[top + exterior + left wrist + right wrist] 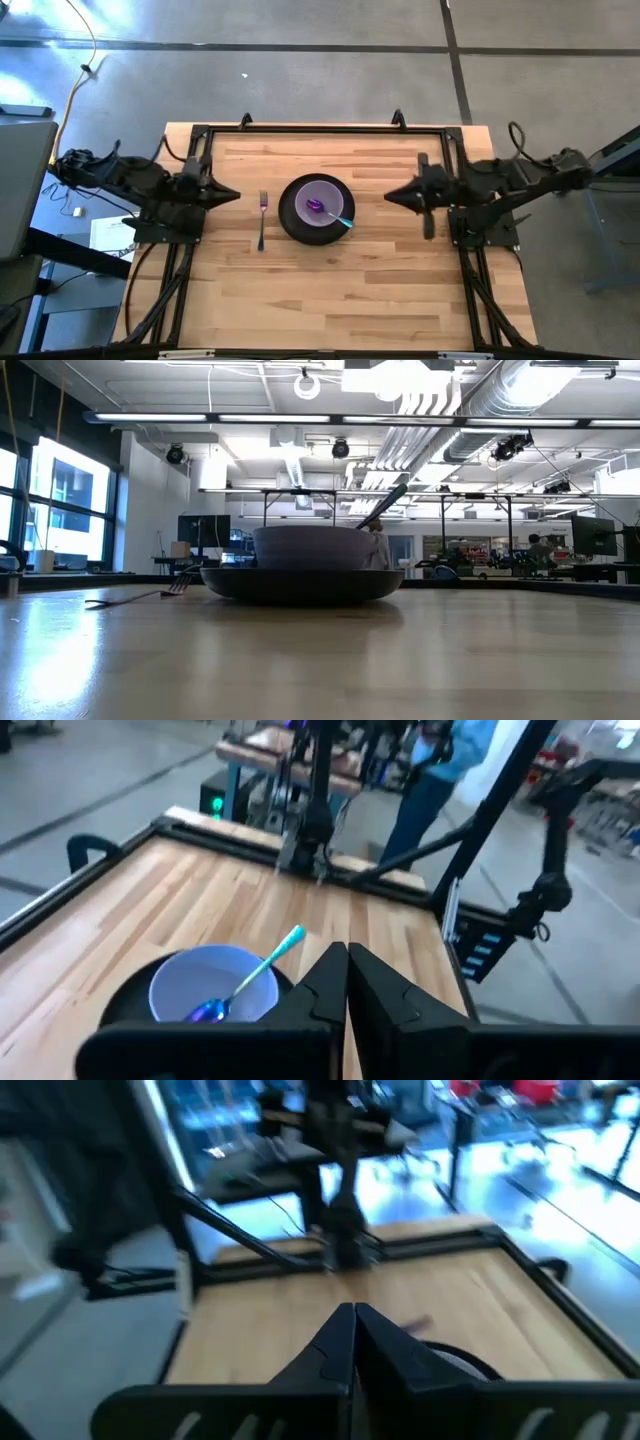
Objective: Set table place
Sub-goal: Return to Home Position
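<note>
A dark grey round plate (300, 222) lies at the middle of the light wood table (340, 290). A lavender bowl (322, 195) stands on it. A spoon (331, 213) lies in the bowl, purple head down, teal handle leaning on the rim toward the right. A small fork (262, 222) lies flat on the table left of the plate. My left gripper (236, 196) is shut and empty, left of the fork. My right gripper (388, 197) is shut and empty, right of the plate. The bowl and spoon also show in the left wrist view (205, 985).
A black rail frame (320, 128) edges the table's far side and both arm bases. Bare wood lies in front of the plate toward the near edge. A person in blue (440, 780) stands beyond the table's right edge.
</note>
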